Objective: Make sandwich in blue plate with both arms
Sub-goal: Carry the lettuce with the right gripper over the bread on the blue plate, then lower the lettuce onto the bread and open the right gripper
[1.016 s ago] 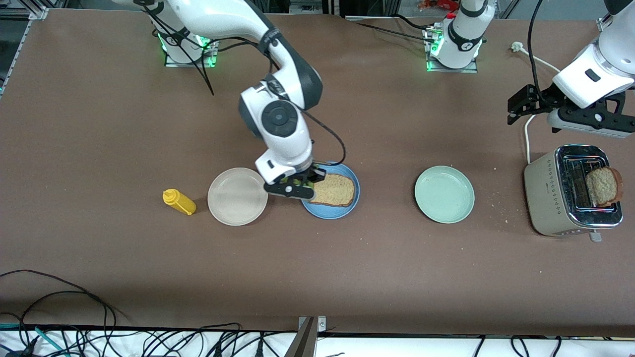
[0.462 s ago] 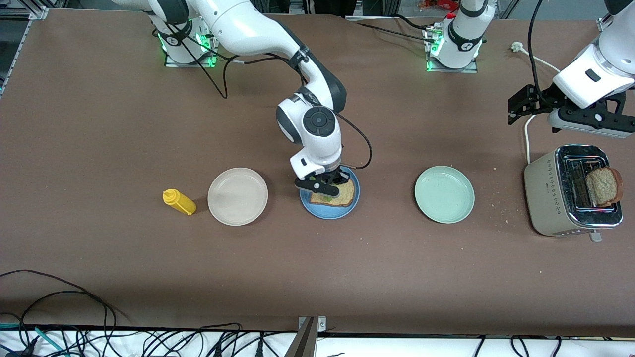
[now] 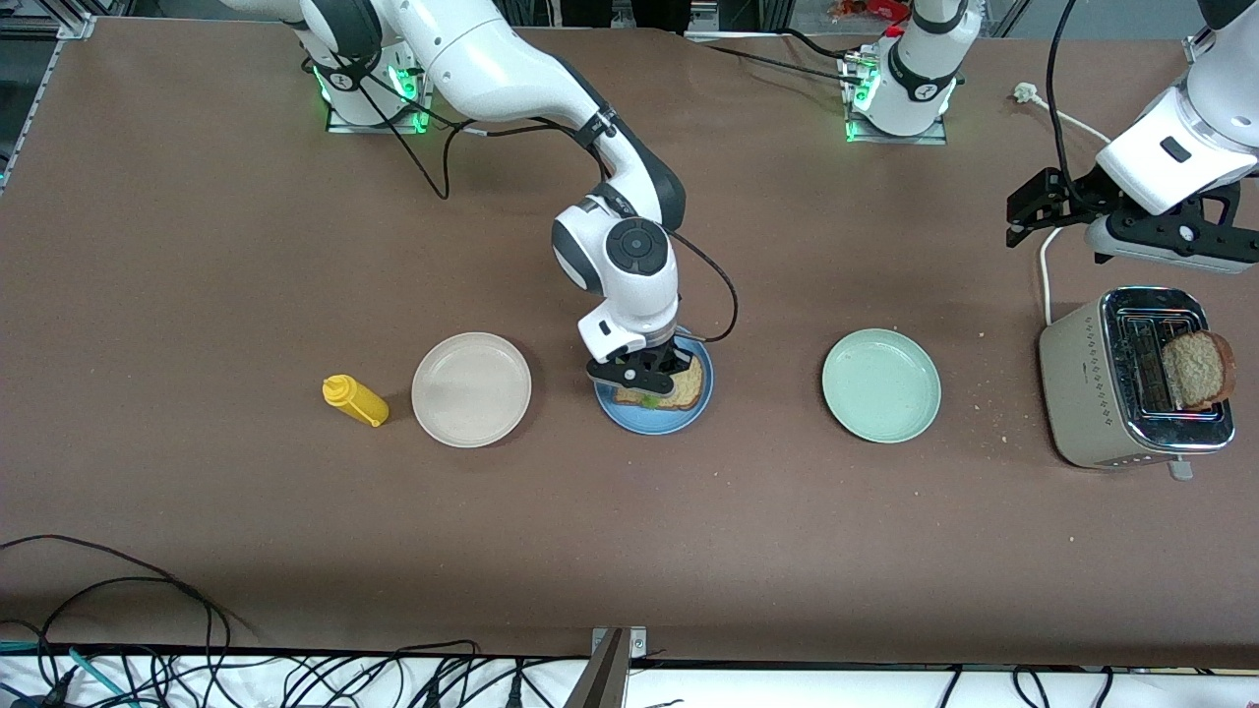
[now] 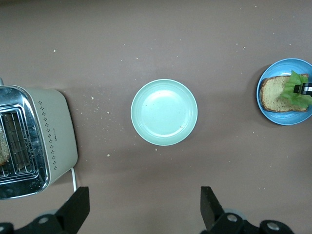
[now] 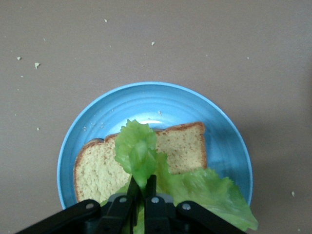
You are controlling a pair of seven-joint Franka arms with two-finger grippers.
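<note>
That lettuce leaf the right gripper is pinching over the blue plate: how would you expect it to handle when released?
Probably floppy: the lettuce leaf folds up above the shut right gripper and spreads limply across the toast slice. Likely very light, so it may cling to the fingers or shift on opening. Its ruffled edge already reaches toward the blue plate rim, so it could drape off the bread.

No readable text, labels, brand names or numbers anywhere. Toaster [image 3: 1131, 383] side has dotted diamond pattern only, no brand legible. Arm bases carry small round dark marks, too small to read. Yellow bottle [image 3: 355, 400] unlabelled. Plates plain.
</note>
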